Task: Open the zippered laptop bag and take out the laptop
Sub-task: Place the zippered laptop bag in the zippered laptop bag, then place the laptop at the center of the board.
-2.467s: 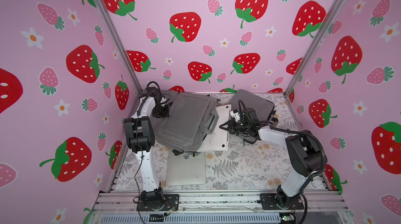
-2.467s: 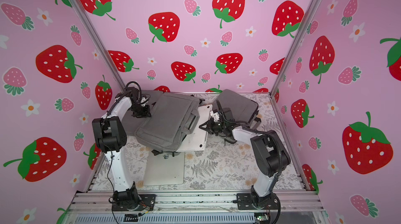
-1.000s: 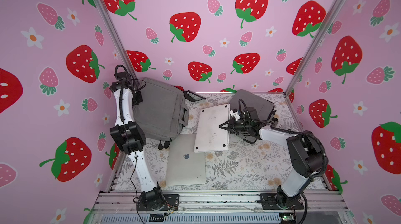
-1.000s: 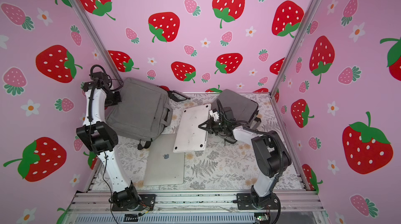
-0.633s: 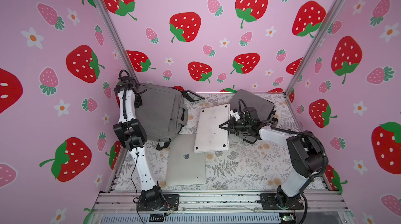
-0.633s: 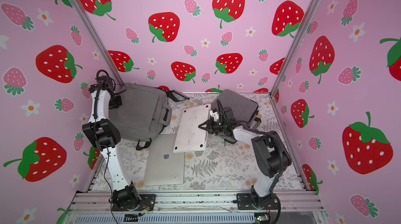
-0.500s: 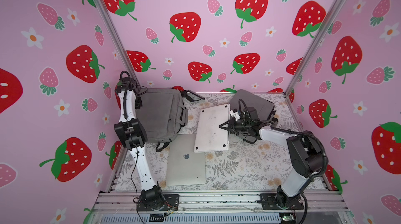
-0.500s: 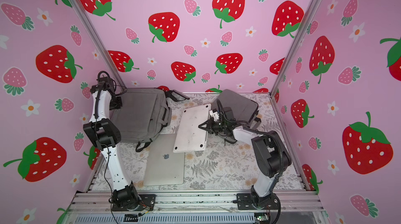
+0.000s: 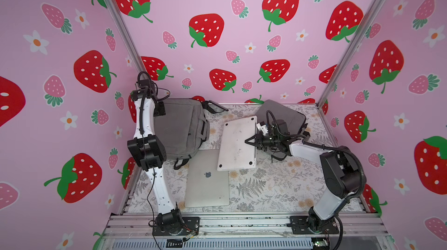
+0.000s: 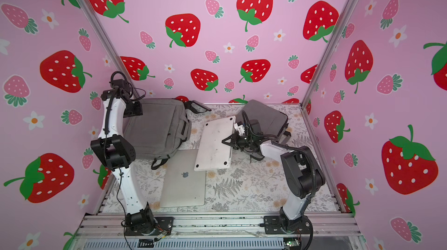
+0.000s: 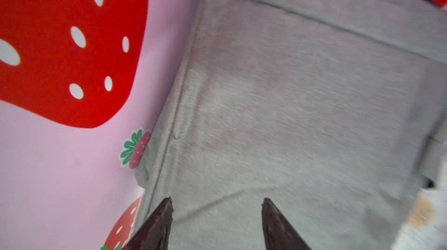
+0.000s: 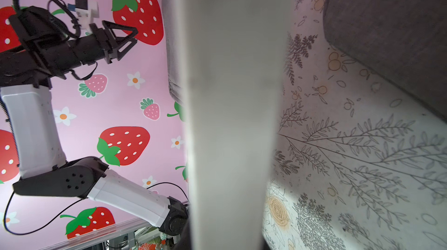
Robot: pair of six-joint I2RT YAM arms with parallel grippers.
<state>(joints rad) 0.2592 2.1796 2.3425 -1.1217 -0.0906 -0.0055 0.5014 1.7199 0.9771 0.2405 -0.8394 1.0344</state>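
The grey bag [image 9: 180, 127] has been dragged to frame left, baring a silver laptop [image 9: 206, 183] at lower centre. Over the bag the left hand [image 11: 216, 204] hangs open. At centre the right hand [image 9: 250, 141] pinches a tilted white laptop [image 9: 235, 142] by its thin edge, a grip that may slip.

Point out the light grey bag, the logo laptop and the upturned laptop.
light grey bag [image 9: 180, 125], in a top view, front panel.
logo laptop [image 9: 208, 184], in a top view, lid below logo.
upturned laptop [image 9: 237, 142], in a top view, underside centre.

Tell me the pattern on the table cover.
The table cover shows grey ferns and orange flowers on white; right wrist view.
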